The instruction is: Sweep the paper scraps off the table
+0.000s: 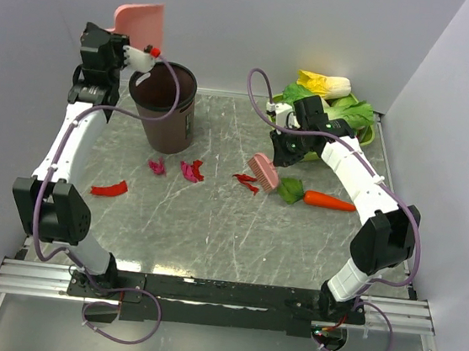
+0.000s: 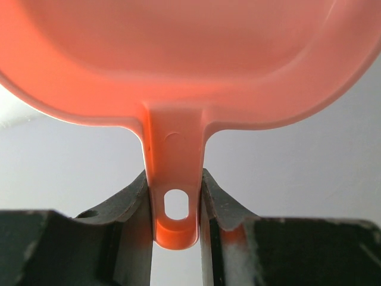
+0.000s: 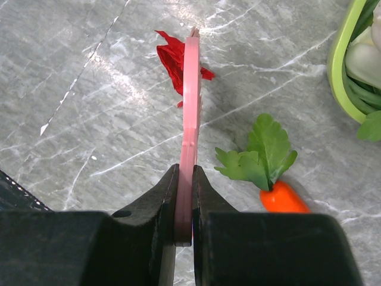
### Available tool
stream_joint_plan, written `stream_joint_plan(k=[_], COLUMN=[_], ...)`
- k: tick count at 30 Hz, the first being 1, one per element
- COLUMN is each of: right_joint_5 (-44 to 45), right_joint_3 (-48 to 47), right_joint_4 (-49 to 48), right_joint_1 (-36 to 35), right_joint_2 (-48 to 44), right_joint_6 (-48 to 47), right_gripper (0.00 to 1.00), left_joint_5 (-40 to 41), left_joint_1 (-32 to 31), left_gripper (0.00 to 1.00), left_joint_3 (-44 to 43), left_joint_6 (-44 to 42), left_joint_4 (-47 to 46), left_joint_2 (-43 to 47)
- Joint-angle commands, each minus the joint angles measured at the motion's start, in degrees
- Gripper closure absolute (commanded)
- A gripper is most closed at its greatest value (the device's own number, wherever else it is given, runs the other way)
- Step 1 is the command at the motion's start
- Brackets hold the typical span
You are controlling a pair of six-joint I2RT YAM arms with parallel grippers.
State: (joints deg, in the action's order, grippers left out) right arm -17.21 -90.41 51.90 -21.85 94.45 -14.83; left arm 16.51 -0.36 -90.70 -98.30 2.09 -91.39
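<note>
The right gripper point(image 3: 185, 179) held the pink brush point(image 3: 190, 89) tight, its tip right beside the nearest paper scraps point(image 3: 171, 59) on the tabletop point(image 3: 89, 119), more lying off to the left, while the left gripper point(image 2: 175, 190) held the pink dustpan point(image 2: 190, 59) up high, far away.

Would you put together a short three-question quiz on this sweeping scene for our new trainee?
1. True or false: the left gripper grips the dustpan by its handle.
2. The right gripper holds: A) a sponge, B) the pink brush, C) a cloth.
3. Fill in: the visible paper scraps lie scattered on the ____.
Key: 1 true; 2 B; 3 table.
</note>
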Motion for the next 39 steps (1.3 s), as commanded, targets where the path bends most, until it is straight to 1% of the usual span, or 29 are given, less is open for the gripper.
stream_joint_plan(k=[1,2,4,5,7,8,9,10,11,12,13,14,15,16,18,19,21,22,23,24,27,31,34,39], right_joint_5=[-0.5,-0.5,-0.5,-0.5,-0.5,-0.5,-0.3,-0.3,-0.1,0.2,0.9,1.4,1.7,1.6,1.4,1.5,1.5,1.7,1.8,1.9,1.4,1.5,1.8,2.7], right_joint_3=[-1.5,-1.6,-1.7,-1.8,-1.9,-2.2,-2.4,-2.6,-3.1,-3.4,-3.8,-4.7,-5.1,-5.6,-7.2,-7.6,-8.4,-8.6,-8.8,-9.1,-9.6,-10.0,-10.0,-9.0], right_joint_4=[-0.8,-0.8,-0.8,-0.8,-0.7,-0.7,-0.7,-0.5,-0.5,-0.4,-0.3,-0.2,-0.1,0.0,0.6,0.7,0.7,0.7,1.0,1.1,1.7,2.2,2.3,2.6], right_joint_1=[0.4,0.3,0.4,0.5,0.4,0.4,0.3,0.4,0.3,0.4,0.4,0.4,0.3,0.5,0.5,0.4,0.5,0.5,0.5,0.5,0.4,0.2,-0.1,-0.5], right_joint_2=[-2.0,-2.0,-2.1,-2.1,-2.1,-2.0,-1.9,-1.8,-1.7,-1.6,-1.5,-1.4,-1.2,-1.1,-0.8,-0.6,-0.2,-0.1,0.2,0.5,0.8,0.9,0.9,0.1], right_joint_6=[-0.3,-0.3,-0.3,-0.2,-0.1,-0.1,0.1,0.1,0.1,0.2,0.3,0.6,0.8,0.5,-0.2,-0.4,-1.0,-1.1,-1.3,-1.3,-1.7,-1.8,-1.6,-1.6], right_gripper=[1.00,1.00,1.00,1.00,1.00,1.00,1.00,1.00,1.00,1.00,1.00,1.00,1.00,1.00,1.00,1.00,1.00,1.00,1.00,1.00,1.00,1.00,1.00,1.00], left_joint_5=[-0.9,-1.4,-2.0,-4.6,-7.1,-7.9,-11.3,-13.2,-15.0,-18.1,-19.5,-21.4,-23.8,-24.8,-26.0,-26.1,-25.2,-23.1,-21.5,-20.8,-18.1,-17.0,-17.8,-19.9], left_joint_1=[-3.0,-4.4,-6.4,-8.6,-11.2,-14.4,-15.8,-17.2,-20.1,-21.3,-22.6,-24.3,-25.0,-26.2,-26.8,-27.4,-27.9,-28.9,-29.4,-29.6,-30.4,-30.9,-30.9,-30.9], left_gripper=[0.99,0.99,0.99,0.99,0.99,0.99,0.99,0.99,0.99,0.99,0.99,0.99,0.99,0.99,0.99,0.99,0.99,0.99,0.99,0.99,0.99,0.99,0.99,0.99], left_joint_3=[-7.0,-9.9,-14.2,-15.6,-16.6,-15.8,-14.9,-11.9,-10.2,-8.4,-4.8,-3.0,-1.2,2.9,7.3,12.0,16.9,21.5,23.4,27.4,34.1,38.3,40.7,44.9], left_joint_6=[19.5,27.0,34.6,42.0,47.3,52.4,54.6,57.1,57.9,58.4,59.6,60.0,60.3,60.9,60.9,60.9,60.8,61.3,62.0,62.5,64.7,70.0,72.7,75.0], left_joint_4=[4.6,11.1,18.8,27.6,34.9,39.5,41.7,44.2,48.1,50.2,52.0,54.0,57.9,59.2,62.1,62.2,61.8,60.2,59.0,57.5,52.3,49.2,45.9,35.2], left_joint_2=[3.5,4.3,5.2,6.1,7.5,9.5,10.7,13.3,14.7,15.9,17.8,18.5,19.1,20.1,21.0,21.9,22.7,23.3,23.4,23.6,23.5,17.1,13.1,11.2])
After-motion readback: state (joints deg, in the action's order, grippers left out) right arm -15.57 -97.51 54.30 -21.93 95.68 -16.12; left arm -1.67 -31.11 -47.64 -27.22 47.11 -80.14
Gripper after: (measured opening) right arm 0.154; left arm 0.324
